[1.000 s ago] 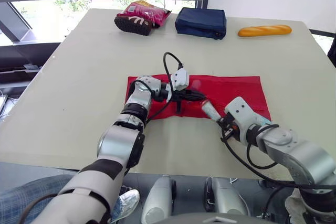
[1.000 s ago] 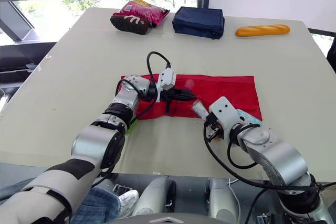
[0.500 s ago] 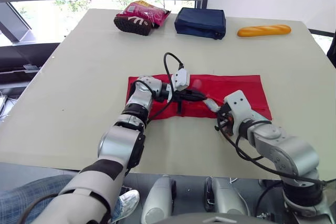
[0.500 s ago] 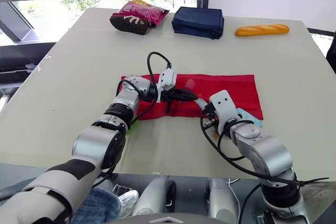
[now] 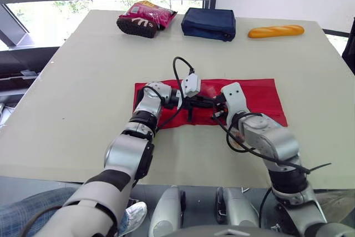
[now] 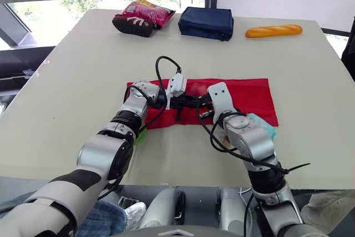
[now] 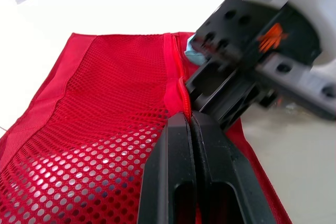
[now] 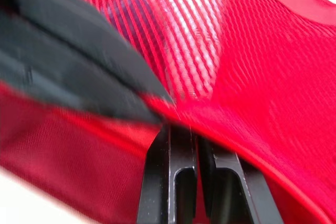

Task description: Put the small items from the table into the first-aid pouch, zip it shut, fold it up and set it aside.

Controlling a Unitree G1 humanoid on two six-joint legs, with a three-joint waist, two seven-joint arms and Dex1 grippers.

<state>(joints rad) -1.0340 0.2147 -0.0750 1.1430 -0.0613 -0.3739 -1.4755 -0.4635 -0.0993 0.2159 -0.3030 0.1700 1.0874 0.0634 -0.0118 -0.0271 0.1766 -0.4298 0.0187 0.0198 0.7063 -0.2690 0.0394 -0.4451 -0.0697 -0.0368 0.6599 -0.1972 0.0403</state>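
The pouch lies flat and opened out in the middle of the table, a thin red cloth with a mesh panel and a zipper running along it. It looks light, limp and easily rucked. It has no stiffness of its own, so a pull at one spot will probably drag the whole cloth unless it is pinned elsewhere. The sensible holds are the seam tape beside the zipper, for steadying, and the zipper pull, for closing; the open mesh could snag on a fingertip. The left gripper sits midway along the pouch with its fingers pressed together on the zipper line. The right gripper is just beside it, almost tip to tip, with its fingers also closed and a fold of the red cloth pinched at their ends. Whether either one has the pull itself I cannot tell. A small teal item rests against the pouch's near right corner, partly under the right arm. It looks light and is judged not yet packed. Well beyond the pouch's far edge lie a snack bag, a navy bag and a loaf.
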